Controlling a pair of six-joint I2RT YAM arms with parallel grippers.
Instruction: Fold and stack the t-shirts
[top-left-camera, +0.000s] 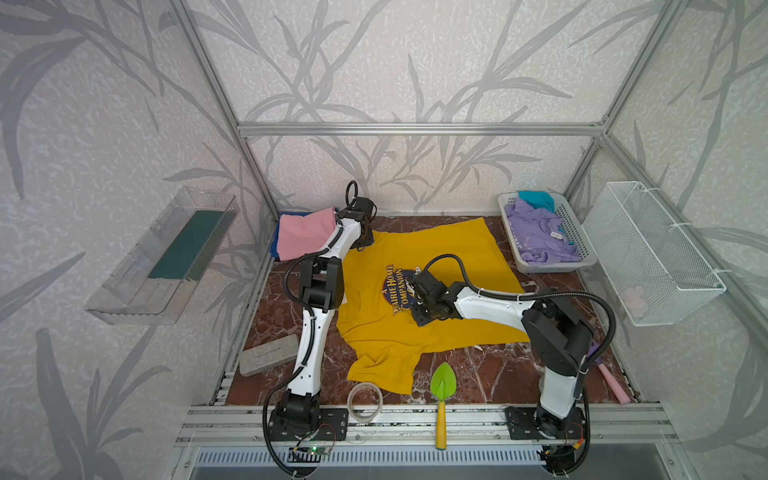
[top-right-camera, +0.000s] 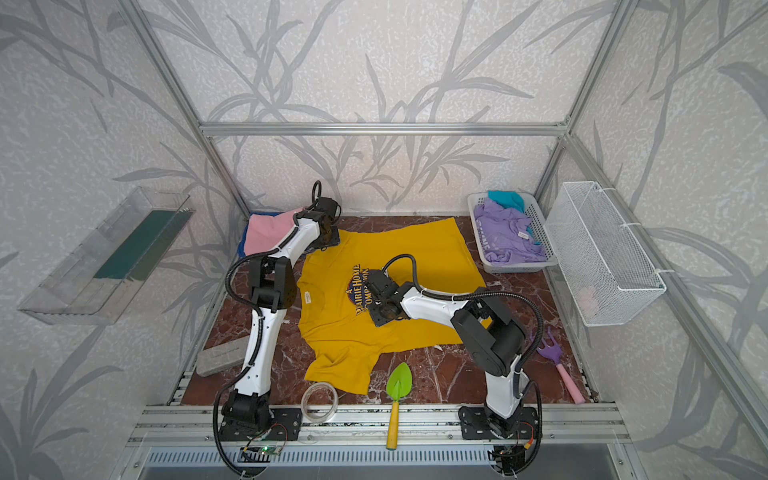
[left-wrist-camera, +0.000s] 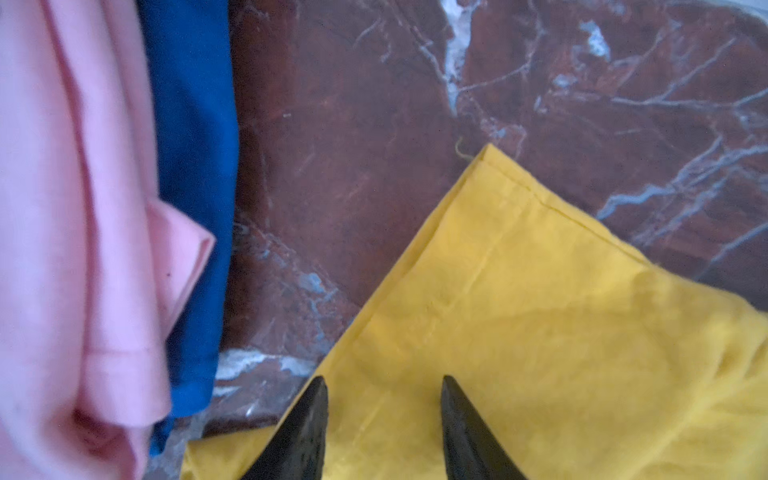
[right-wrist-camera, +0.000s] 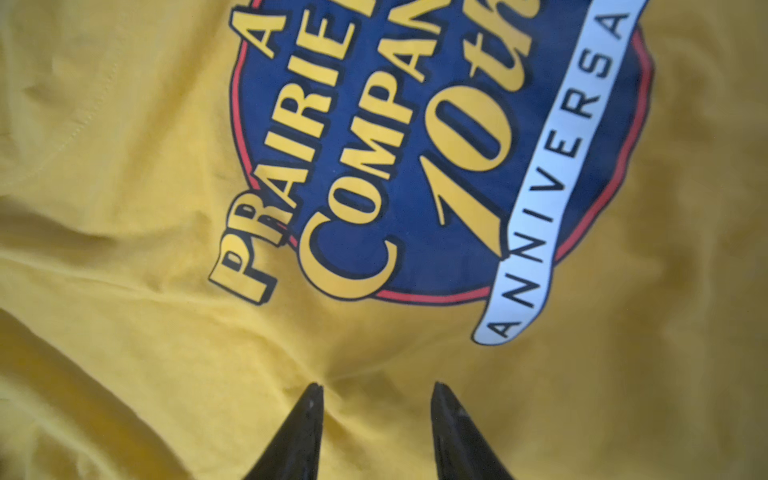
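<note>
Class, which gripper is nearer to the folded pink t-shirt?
Left. The left gripper is over a corner of the yellow t-shirt, just beside the pink t-shirt; the right gripper is over the printed logo mid-shirt, farther away.

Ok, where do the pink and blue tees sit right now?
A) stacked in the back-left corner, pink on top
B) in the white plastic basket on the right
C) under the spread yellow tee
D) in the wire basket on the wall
A: in a top view the pink t-shirt lies on the blue t-shirt, whose edge peeks out beneath it, in the back-left corner of the table.
</note>
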